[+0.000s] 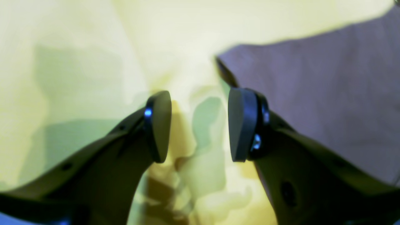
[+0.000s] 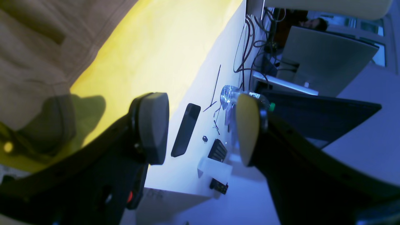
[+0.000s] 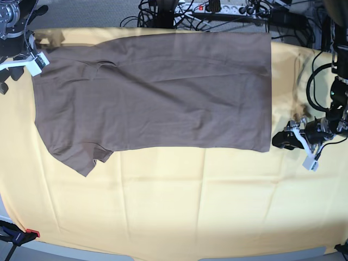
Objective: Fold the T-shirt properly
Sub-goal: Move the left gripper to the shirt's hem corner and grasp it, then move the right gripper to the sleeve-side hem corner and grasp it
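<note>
Right gripper [image 2: 200,128] at the far left, jaws spread and empty beside the sleeve end, T-shirt [image 3: 152,92] folded across the yellow cloth [image 3: 174,206], left gripper [image 1: 200,125] spread, empty, just right of its hem corner

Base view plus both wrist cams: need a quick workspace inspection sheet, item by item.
Surface: yellow cloth covers the table, creased, with a red clamp at its near-left corner.
Job's things: T-shirt lies flat, folded lengthwise, one sleeve sticking out at lower left.
Clutter: on the side table, a black bar-shaped object, a plastic bottle and small black parts.
End effectors: left end effector open, beside the shirt's corner, holding nothing; right end effector open, at the shirt's far-left edge, holding nothing.
Cables: power strip and tangled leads behind the table.
Surroundings: grey floor, office furniture.
</note>
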Available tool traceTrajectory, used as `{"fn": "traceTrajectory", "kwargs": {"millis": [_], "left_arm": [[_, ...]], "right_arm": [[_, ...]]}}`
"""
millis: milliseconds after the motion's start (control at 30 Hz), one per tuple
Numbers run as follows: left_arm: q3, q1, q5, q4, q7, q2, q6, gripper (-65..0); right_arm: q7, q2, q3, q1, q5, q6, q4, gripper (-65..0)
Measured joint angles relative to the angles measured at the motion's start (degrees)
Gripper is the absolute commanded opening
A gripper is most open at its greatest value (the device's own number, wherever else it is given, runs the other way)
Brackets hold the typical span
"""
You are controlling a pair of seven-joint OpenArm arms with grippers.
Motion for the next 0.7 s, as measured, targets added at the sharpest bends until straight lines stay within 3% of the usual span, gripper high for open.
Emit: {"fn": "traceTrajectory", "kwargs": {"millis": [267,400,600,633,700], "left_arm": [[-0.4,-0.7,1.2,0.0,-0.5,4.9,1.0,-33.8],[-0.4,-0.7,-0.5,0.1,2.6,7.6,-2.0,-33.8],[-0.3,-0.7,-3.5,0.1,4.8,7.5,-3.6,-34.3],[-0.3,-0.7,-3.6,0.1,4.8,7.2,-3.6,-37.4],[-0.2,-0.8,-3.0,0.1,4.7,6.6,-3.5,-50.0]], "right_arm": [[0.6,0.0,0.0,0.0,0.0,-0.3,0.0,-29.0],[0.6,0.0,0.0,0.0,0.0,-0.4,0.0,-29.0],[2.1,0.0,0.0,0.0,0.0,-0.5,0.0,-29.0],[2.1,0.0,0.0,0.0,0.0,-1.0,0.0,-29.0],[2.3,-0.1,0.0,0.0,0.0,-2.0,0.0,-29.0]]}}
